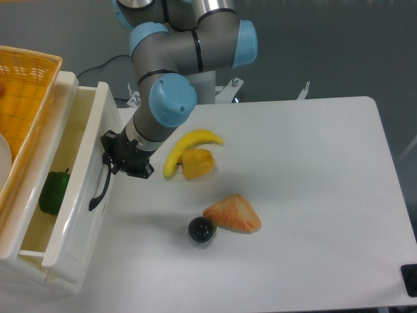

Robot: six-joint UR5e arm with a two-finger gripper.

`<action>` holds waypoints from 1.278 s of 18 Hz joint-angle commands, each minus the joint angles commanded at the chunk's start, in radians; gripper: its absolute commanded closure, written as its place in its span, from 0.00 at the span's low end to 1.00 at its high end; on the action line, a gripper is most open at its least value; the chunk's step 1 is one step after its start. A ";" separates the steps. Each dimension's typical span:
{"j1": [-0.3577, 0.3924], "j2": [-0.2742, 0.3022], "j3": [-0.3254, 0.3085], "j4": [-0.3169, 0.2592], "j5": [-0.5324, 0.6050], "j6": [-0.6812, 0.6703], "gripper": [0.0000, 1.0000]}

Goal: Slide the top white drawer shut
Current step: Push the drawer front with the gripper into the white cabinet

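Note:
The top white drawer (85, 189) stands partly pulled out of the white cabinet at the left, its front panel facing the table. A curved black handle (101, 189) runs down that panel. My gripper (112, 158) is pressed against the drawer front at the upper end of the handle. Its fingers are dark and bunched against the panel, and they are nearly shut. Inside the drawer lies a green pepper (52, 192), partly hidden by the drawer wall.
A yellow woven basket (23, 104) sits on top of the cabinet. On the table lie a banana (189, 145), a yellow pepper (197, 163), a bread-like wedge (233, 214) and a small black ball (201, 229). A black object (410, 279) shows at the right edge.

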 joint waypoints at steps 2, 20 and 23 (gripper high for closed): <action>-0.003 0.000 0.000 0.002 -0.002 -0.002 0.96; -0.066 0.000 0.002 0.005 -0.009 -0.018 0.94; -0.066 0.000 0.002 0.006 -0.009 -0.018 0.94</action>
